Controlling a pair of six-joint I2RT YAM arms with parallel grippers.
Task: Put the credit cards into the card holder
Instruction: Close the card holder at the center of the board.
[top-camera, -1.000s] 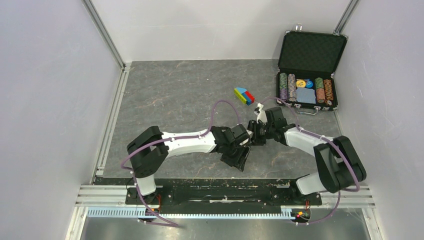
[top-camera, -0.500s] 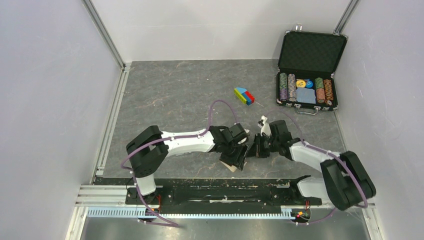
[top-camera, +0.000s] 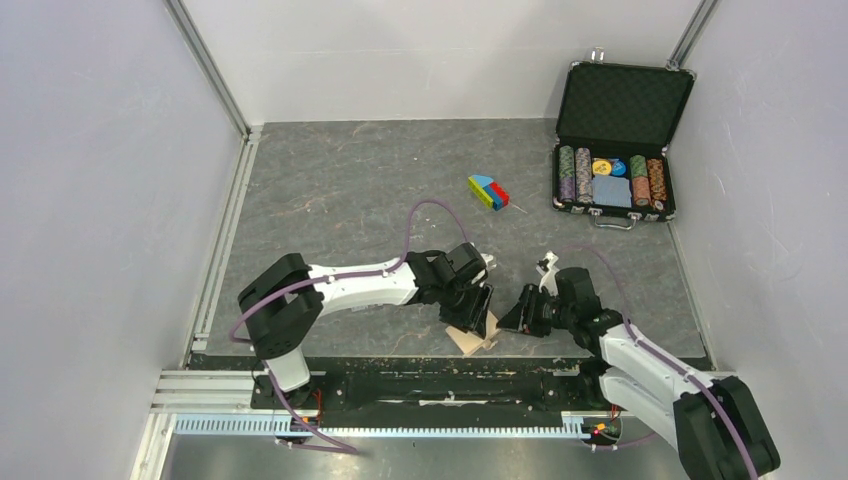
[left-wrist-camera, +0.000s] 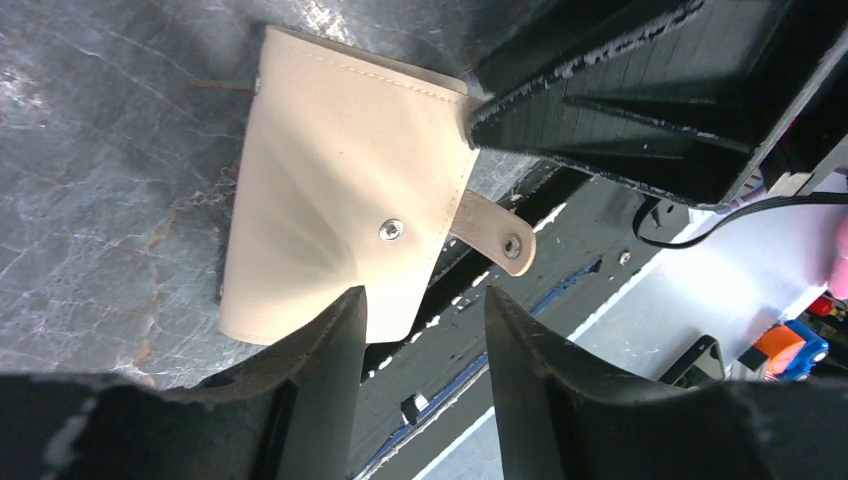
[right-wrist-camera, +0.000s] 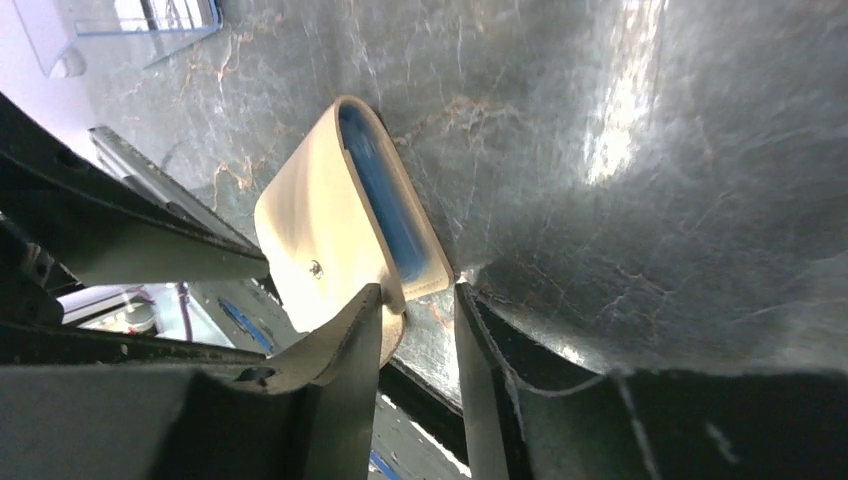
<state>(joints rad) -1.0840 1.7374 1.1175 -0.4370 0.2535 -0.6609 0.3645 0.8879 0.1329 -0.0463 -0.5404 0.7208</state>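
Left arm (top-camera: 340, 285): stretched low across the table (top-camera: 350, 190), wrist tipped down near the front edge.
Left gripper (left-wrist-camera: 422, 300): fingers spread well apart and nothing clamped; one tip overlaps the holder's near edge.
Card holder (left-wrist-camera: 335, 200): there it is, tan and folded over, lying on the table right at the front edge beside the black rail (top-camera: 420, 375), between the two grippers. The snap stud faces up and the strap tab pokes out toward the rail. On the right wrist view the fold gapes a little and blue lining shows inside.
Toy block (top-camera: 488, 192): coloured, further back on the table, well apart from the holder.
Right gripper (right-wrist-camera: 418, 295): down at the holder's corner, fingers only narrowly apart, one tip touching that corner. Pinching it or just resting there? Can't tell.
Chip case (top-camera: 625, 105): lid up, far right corner.
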